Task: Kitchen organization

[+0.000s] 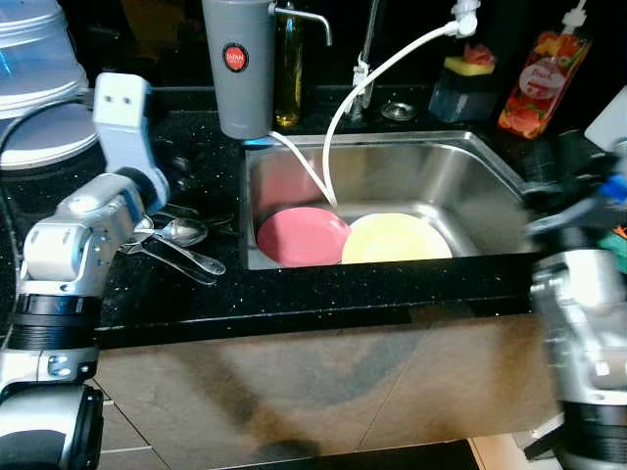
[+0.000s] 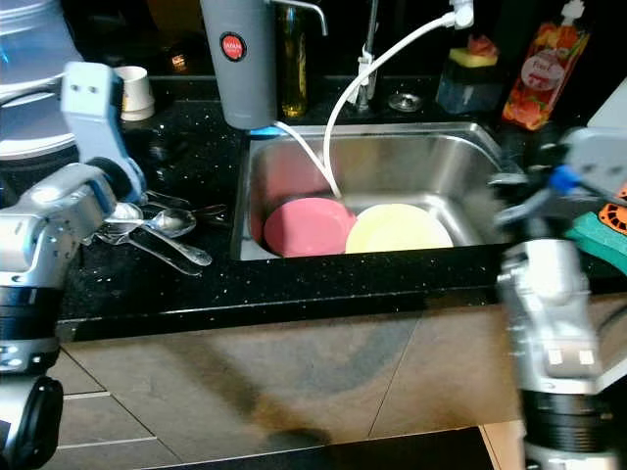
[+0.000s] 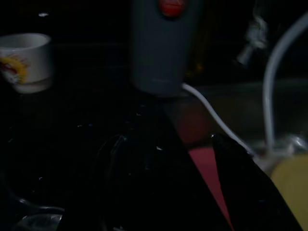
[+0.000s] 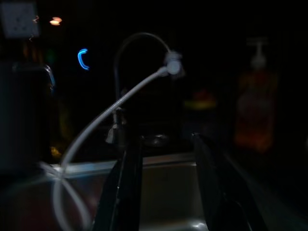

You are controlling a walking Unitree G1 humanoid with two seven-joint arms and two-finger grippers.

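Fingers [image 3: 240, 192] of the left wrist view are to the right of a white cup [image 3: 25, 60].

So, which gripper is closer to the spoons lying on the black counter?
The left. The left gripper is above the spoons, on the counter left of the sink. The right gripper is across the sink, by its right rim.

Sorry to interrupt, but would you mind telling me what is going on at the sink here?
The robot stands at a dark counter facing a steel sink that holds a pink plate and a yellow plate. Its left end effector is raised over the spoons lying left of the sink, fingers apart and holding nothing. The right end effector is lifted at the sink's right edge, also open and empty. Neither plate is being touched.
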